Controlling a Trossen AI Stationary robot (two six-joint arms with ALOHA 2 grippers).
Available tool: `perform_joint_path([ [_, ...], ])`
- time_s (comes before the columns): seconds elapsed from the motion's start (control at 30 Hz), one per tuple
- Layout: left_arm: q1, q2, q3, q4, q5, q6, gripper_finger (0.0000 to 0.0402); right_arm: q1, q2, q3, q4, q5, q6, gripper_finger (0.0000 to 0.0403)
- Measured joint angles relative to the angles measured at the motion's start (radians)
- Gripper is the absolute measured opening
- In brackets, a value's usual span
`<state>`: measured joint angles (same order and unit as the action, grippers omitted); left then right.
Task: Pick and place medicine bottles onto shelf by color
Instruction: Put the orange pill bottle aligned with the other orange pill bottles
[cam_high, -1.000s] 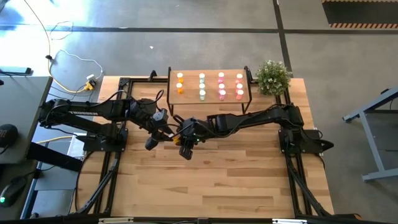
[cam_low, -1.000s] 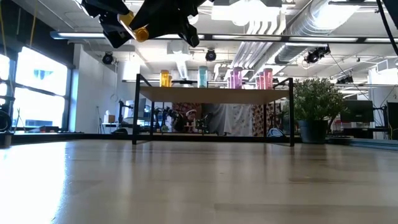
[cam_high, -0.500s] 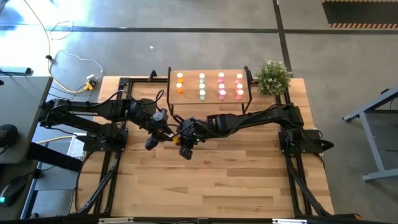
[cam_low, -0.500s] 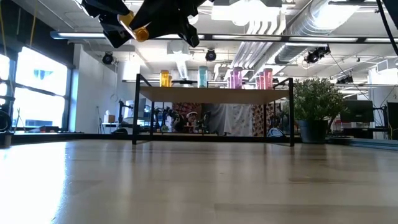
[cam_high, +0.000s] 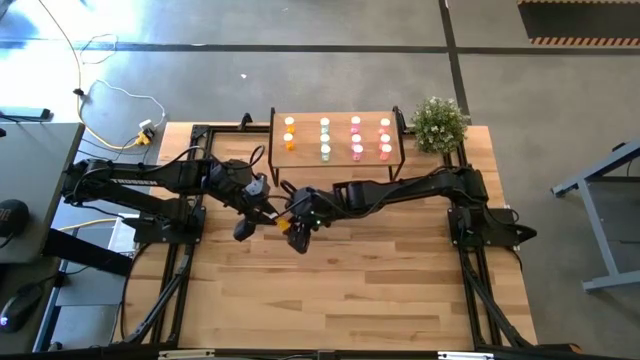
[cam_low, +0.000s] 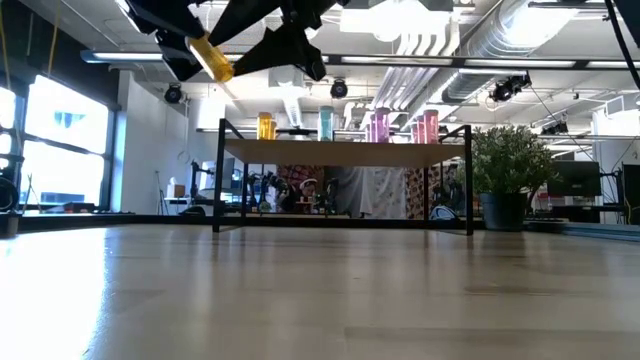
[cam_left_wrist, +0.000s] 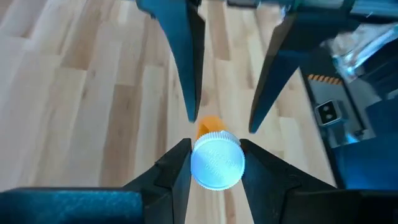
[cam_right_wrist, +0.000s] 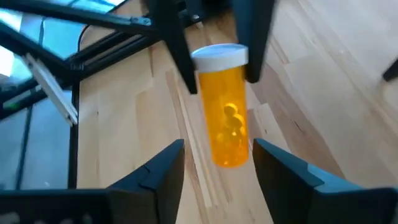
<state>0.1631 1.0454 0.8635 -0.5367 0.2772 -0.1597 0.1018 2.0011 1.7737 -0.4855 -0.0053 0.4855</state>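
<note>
An orange medicine bottle (cam_right_wrist: 227, 118) with a white cap hangs in the air over the middle of the table, left of the shelf's near side. My left gripper (cam_left_wrist: 214, 149) is shut on its cap end. My right gripper (cam_right_wrist: 217, 152) is open; its fingers stand on either side of the bottle's bottom end, apart from it. In the high view both grippers meet at the bottle (cam_high: 284, 224). The shelf (cam_high: 337, 118) stands at the table's far edge and carries several bottles in orange, green and pink columns. My left gripper pinches the bottle's white cap (cam_left_wrist: 214, 165) between its two fingers, which come slanting down from the table's left. The bottle is lifted clear of the table and juts out beyond the fingertips, tilted with its bottom end (cam_low: 218, 70) lower.
A potted plant (cam_high: 438, 122) stands at the far right corner beside the shelf. The bare wooden tabletop (cam_high: 380, 280) stretches out on the near side. In the low view the shelf (cam_low: 345, 152) stands on thin black legs behind the grippers.
My right gripper has opened and let go of the orange bottle, which stays in my left gripper. The bottle has tipped, its bottom end now lower. Neither arm has shifted place.
</note>
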Motion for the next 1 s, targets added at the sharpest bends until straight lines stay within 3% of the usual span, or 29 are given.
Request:
perform_joint_path([
  [0.3,0.043,0.000,0.035,-0.055,-0.077,0.033,0.0113,-0.051,-0.065,0.000,-0.075,0.050,0.039,0.0184],
  [0.63,0.241,0.008,0.160,-0.163,-0.111,0.165,0.0113,-0.137,-0.193,0.000,-0.178,0.224,0.004,0.0184],
  [1.0,0.417,0.176,0.401,-0.344,-0.147,0.246,0.0113,-0.257,-0.321,0.000,-0.207,0.246,-0.088,0.0184],
])
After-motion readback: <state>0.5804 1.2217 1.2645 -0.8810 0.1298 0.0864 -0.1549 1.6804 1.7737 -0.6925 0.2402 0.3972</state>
